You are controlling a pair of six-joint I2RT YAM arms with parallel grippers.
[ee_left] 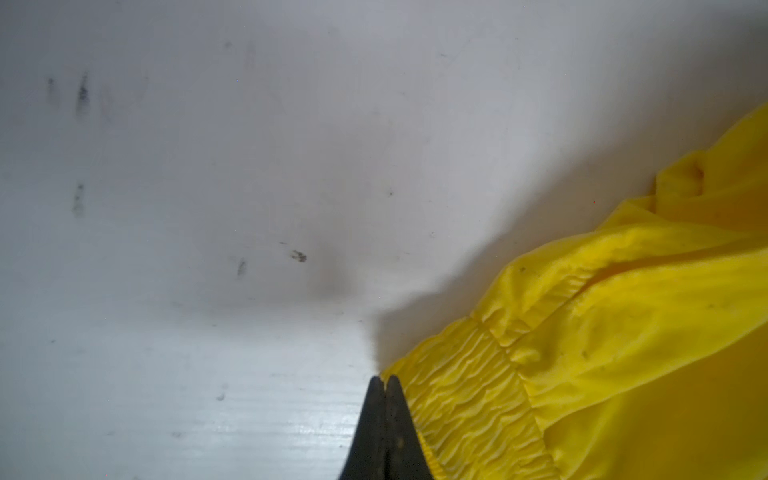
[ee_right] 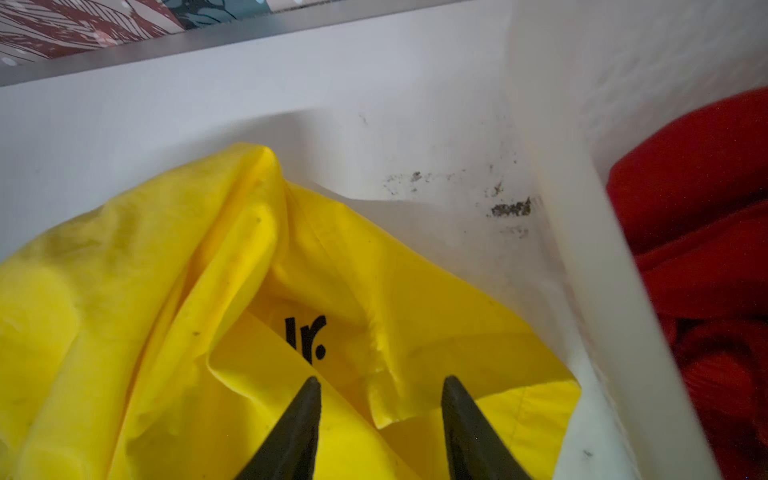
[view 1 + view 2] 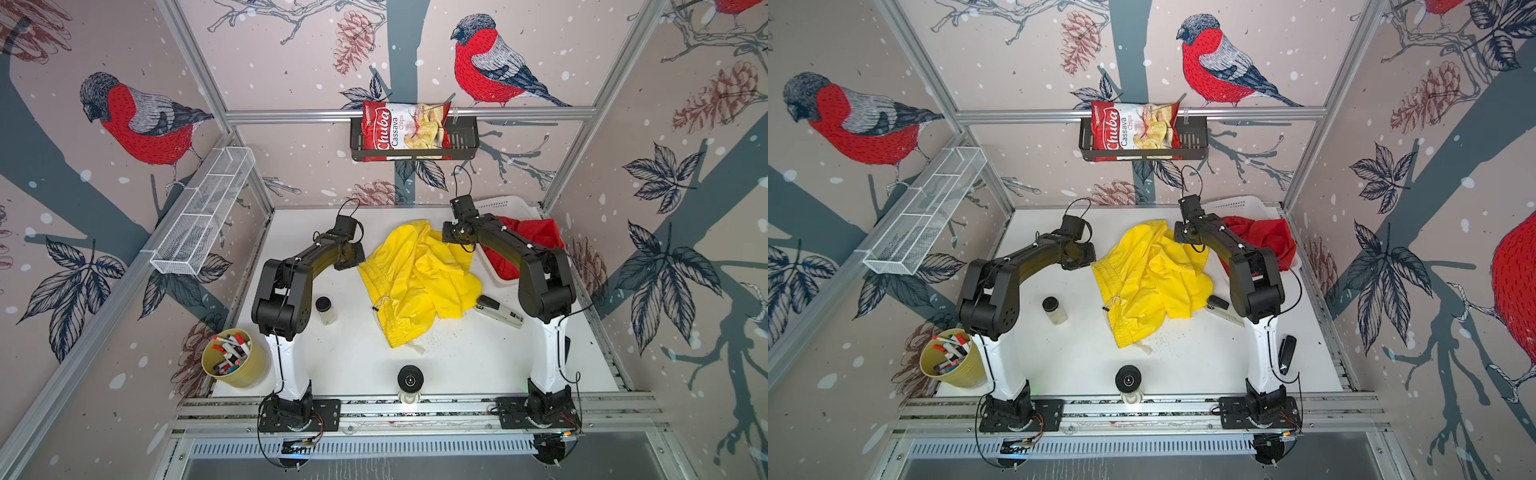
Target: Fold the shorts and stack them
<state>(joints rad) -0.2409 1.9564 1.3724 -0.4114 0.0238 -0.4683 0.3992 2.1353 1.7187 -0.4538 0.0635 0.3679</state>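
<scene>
- Both top views: crumpled bright yellow cloth shorts [image 3: 419,274] [image 3: 1150,274] are lying mid-frame. Red cloth shorts [image 3: 536,237] are sitting right of centre in a white plastic lattice basket [image 3: 505,204], partly behind the right arm [image 3: 540,266].
- Left wrist: the left gripper [image 1: 386,380] is pressing its jaws together at the yellow waistband; whether cloth is pinched is unclear.
- Right wrist: the right gripper [image 2: 380,384] is holding its jaws apart over yellow cloth, and a fold is cutting off the black logo [image 2: 305,338].

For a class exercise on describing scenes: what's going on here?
Two robot arms are working on the crumpled yellow shorts. The left tool is shut at the waistband corner; the right tool is open over the far edge. The red shorts sit in the white basket. Nothing is folded yet.
</scene>
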